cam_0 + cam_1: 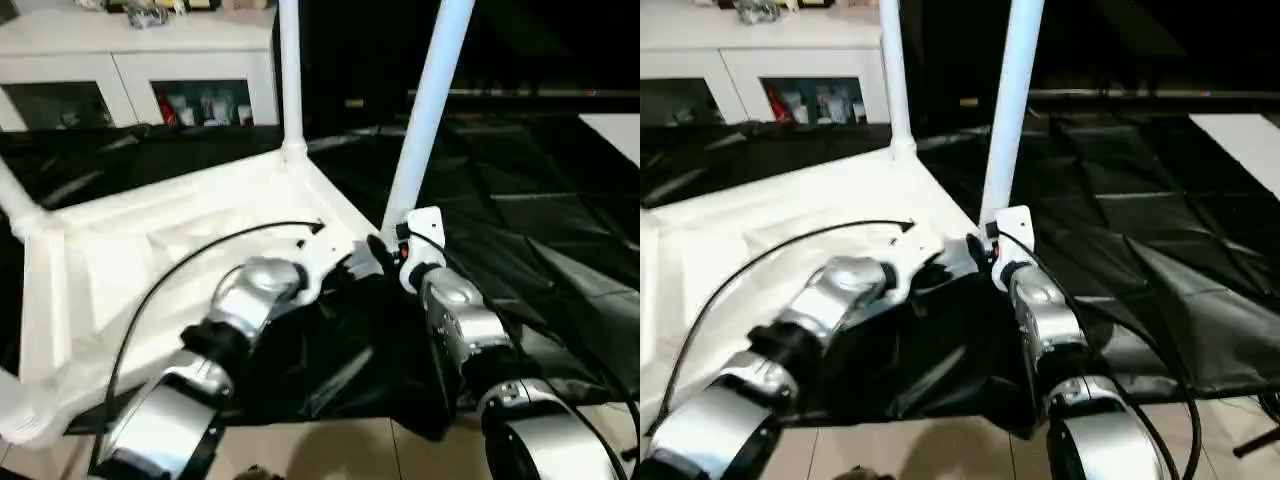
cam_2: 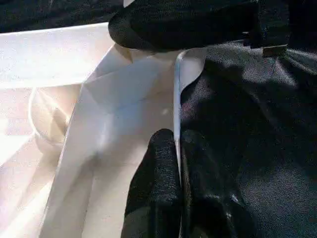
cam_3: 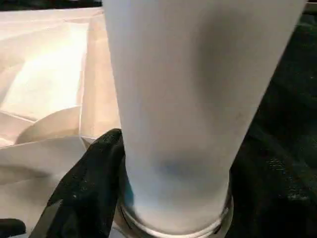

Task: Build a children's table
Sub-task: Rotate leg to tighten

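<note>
The left gripper [image 2: 179, 183] is pinched shut on the thin upright edge wall of the white plastic rectangular tabletop [image 1: 170, 250]: in the left wrist view its two black fingers [image 2: 156, 173] press on either side of that white rim, one over the tabletop's ribbed inside, the other over the black cloth draped on the work table [image 1: 520, 230]. The head views do not show this pinch; there the silver left forearm runs from the lower left toward the centre and its fingers are hidden at the tabletop's near edge.

The right gripper [image 3: 173, 198] is closed around the base of a long white tapered tube leg [image 1: 425, 110]. In the right wrist view a black finger [image 3: 91, 183] wraps one side of the tube just above the round corner socket [image 3: 173, 225] where the leg's foot sits; the other side is dark and harder to make out. In the left eye view the same leg rises from the middle of the frame to the top edge, leaning slightly right, with the right wrist just below its foot.

The tabletop lies underside up on the black cloth, across the left half of the head views. A second white tube leg [image 1: 290, 75] stands upright in the far corner socket at upper centre. A third white tube leg [image 1: 15, 200] shows at the left edge. A white cabinet [image 1: 130, 70] with shelves fills the upper left.
</note>
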